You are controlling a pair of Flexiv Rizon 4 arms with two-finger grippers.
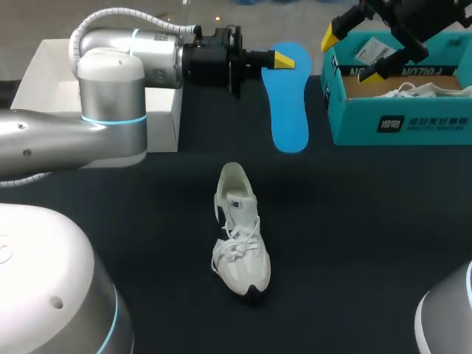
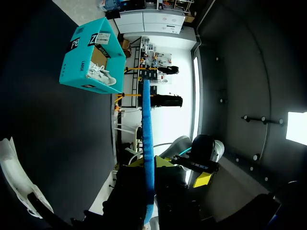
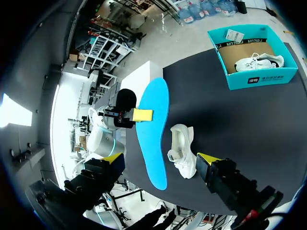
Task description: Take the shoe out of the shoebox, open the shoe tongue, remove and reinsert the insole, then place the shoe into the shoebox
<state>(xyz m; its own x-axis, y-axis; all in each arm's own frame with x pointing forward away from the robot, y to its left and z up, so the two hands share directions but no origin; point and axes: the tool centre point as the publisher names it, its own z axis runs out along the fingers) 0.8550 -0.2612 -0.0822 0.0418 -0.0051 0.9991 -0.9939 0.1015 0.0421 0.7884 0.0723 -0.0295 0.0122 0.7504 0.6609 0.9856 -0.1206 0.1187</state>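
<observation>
A white sneaker (image 1: 240, 232) lies on the black table, toe toward me, with nothing touching it. My left gripper (image 1: 284, 60) is shut on the toe end of a blue insole (image 1: 289, 110), holding it above the table beside the teal shoebox (image 1: 402, 125). In the left wrist view the insole (image 2: 147, 139) runs edge-on between the fingers of that gripper (image 2: 148, 163). My right gripper (image 1: 355, 53) hangs open and empty over the shoebox's left end. From the right wrist view I see the insole (image 3: 152, 139), the sneaker (image 3: 182, 151) and the shoebox (image 3: 252, 79) below the open gripper (image 3: 160, 160).
A second white shoe (image 1: 424, 91) lies inside the shoebox. A white box lid (image 1: 44, 74) sits at the back left, behind my left arm. The black tabletop (image 1: 354, 221) spreads around the sneaker.
</observation>
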